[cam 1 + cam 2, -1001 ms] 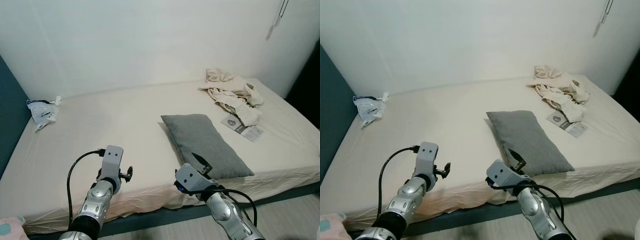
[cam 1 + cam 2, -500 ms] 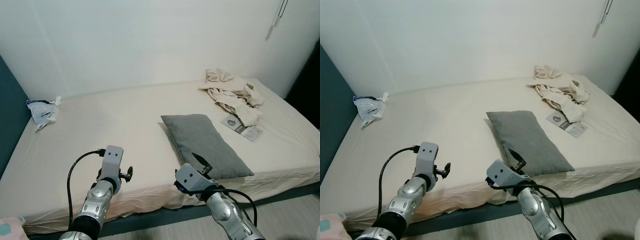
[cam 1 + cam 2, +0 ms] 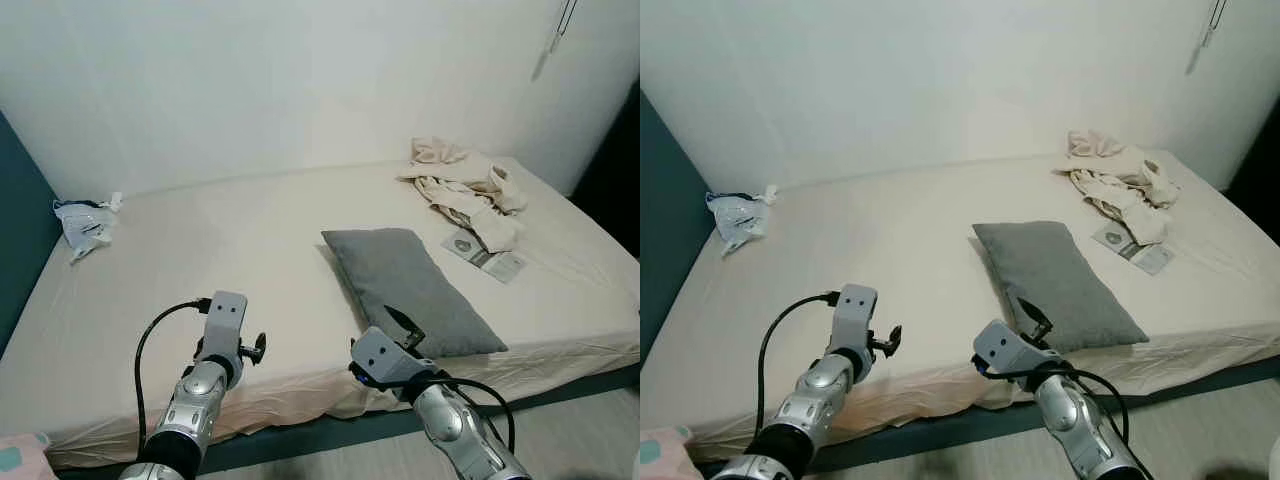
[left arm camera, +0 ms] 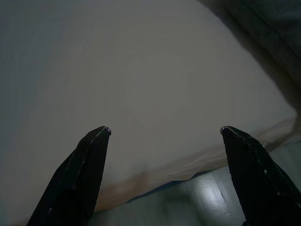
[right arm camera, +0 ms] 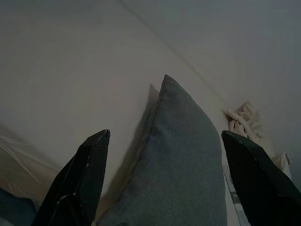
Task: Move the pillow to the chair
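pillow on bed, not yet gripped

the grey pillow (image 3: 410, 287) lies flat on the bed (image 3: 220, 250), at 12 o'clock from the right end effector (image 5: 164, 179), whose fingers are spread wide and empty. left end effector (image 4: 164, 176) likewise wide and empty over bare sheet. judged soft, light and floppy; pinch the near corner or edge.
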Motion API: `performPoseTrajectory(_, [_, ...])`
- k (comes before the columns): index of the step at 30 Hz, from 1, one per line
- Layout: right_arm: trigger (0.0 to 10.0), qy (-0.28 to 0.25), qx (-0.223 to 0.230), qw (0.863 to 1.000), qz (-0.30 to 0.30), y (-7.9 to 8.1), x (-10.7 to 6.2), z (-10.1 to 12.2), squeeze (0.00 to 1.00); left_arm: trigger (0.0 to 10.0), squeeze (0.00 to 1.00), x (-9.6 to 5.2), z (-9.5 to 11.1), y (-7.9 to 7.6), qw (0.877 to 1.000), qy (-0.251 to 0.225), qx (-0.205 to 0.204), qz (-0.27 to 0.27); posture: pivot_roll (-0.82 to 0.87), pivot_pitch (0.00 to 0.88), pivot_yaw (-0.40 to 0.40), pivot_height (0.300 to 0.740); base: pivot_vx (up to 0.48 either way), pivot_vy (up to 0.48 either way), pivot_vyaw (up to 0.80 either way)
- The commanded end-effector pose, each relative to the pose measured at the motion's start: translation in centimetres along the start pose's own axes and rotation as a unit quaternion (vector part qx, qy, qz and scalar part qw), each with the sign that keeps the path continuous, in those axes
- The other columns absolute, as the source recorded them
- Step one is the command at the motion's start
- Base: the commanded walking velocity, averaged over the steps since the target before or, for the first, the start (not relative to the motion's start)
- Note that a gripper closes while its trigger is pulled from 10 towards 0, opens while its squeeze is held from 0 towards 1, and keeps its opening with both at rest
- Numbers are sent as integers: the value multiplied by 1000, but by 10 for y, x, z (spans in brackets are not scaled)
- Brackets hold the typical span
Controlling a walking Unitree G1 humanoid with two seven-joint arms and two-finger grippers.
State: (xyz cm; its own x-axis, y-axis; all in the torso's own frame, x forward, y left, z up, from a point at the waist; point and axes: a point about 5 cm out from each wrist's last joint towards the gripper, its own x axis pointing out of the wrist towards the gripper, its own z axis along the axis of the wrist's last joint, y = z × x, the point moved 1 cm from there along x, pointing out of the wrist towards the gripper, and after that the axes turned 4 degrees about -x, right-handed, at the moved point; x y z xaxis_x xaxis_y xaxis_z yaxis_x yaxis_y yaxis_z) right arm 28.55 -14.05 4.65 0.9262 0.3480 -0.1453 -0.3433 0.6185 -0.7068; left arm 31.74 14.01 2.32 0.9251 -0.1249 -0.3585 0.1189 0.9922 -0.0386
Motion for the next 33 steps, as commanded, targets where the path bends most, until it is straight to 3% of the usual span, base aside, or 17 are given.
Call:
performPoseTrajectory(1, [10000,-5,5,1000,-2,-2,0,1,0,10000,0,-3,-8,3,1000,12,-15,9,-84,62,27,740,0,0,0])
performPoseTrajectory(33, [10000,-4,15,1000,-3,-4,1,2,0,10000,0,-2,-6,3,1000,10,-19,8,-88,64,30,740,0,0,0])
